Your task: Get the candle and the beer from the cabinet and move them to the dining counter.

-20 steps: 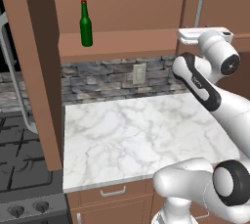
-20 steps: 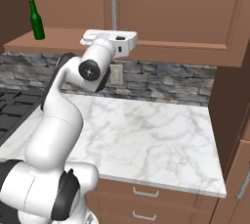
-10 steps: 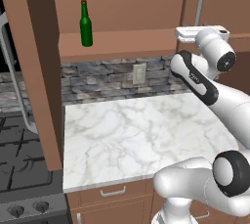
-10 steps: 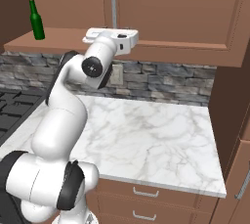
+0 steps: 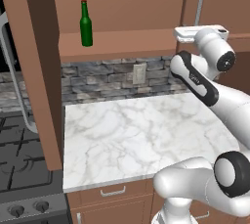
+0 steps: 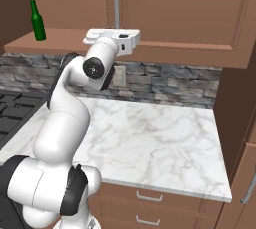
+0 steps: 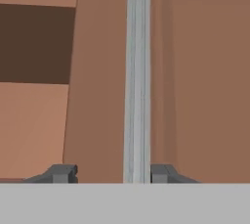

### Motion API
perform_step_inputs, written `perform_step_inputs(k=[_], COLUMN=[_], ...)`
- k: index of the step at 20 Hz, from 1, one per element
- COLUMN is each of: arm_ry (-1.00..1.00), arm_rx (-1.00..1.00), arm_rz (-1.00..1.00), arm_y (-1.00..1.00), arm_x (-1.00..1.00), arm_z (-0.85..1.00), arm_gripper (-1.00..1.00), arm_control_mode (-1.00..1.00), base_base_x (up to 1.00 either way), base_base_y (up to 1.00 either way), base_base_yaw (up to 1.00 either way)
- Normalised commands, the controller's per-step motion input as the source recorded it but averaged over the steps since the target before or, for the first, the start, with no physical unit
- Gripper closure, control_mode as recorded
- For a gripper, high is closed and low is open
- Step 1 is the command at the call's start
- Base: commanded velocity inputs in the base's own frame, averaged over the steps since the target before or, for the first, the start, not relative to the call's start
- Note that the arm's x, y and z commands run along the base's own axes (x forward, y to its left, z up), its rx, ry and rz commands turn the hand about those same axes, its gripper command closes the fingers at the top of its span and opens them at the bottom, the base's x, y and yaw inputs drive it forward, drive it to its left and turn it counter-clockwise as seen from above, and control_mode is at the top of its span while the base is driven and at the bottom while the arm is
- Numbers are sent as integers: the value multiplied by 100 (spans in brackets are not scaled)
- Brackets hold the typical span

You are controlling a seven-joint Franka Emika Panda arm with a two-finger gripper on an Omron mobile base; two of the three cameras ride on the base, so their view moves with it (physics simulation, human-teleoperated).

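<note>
While both base views place the beer (image 5: 86,24) upright on the open cabinet's shelf (image 5: 117,46), well left of the arm, the hand view shows the silver bar handle (image 7: 137,76) of the closed cabinet door (image 7: 195,71). It runs between the tool (image 7: 113,173) fingertips; the right one touches it, the left stands apart, so the tool is not clamped.
</note>
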Motion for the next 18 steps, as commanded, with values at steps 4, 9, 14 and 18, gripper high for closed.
perform_step_inputs(k=[4,9,14,18], arm_ry=[0,0,0,0], arm_rx=[0,0,0,0], arm_rz=[0,0,0,0], arm_y=[0,0,0,0], arm_x=[0,0,0,0], arm_z=[0,0,0,0], arm_gripper=[100,100,100,100], arm_control_mode=[-100,-100,-100,-100], base_base_x=[0,0,0,0], base_base_y=[0,0,0,0], base_base_yaw=[0,0,0,0])
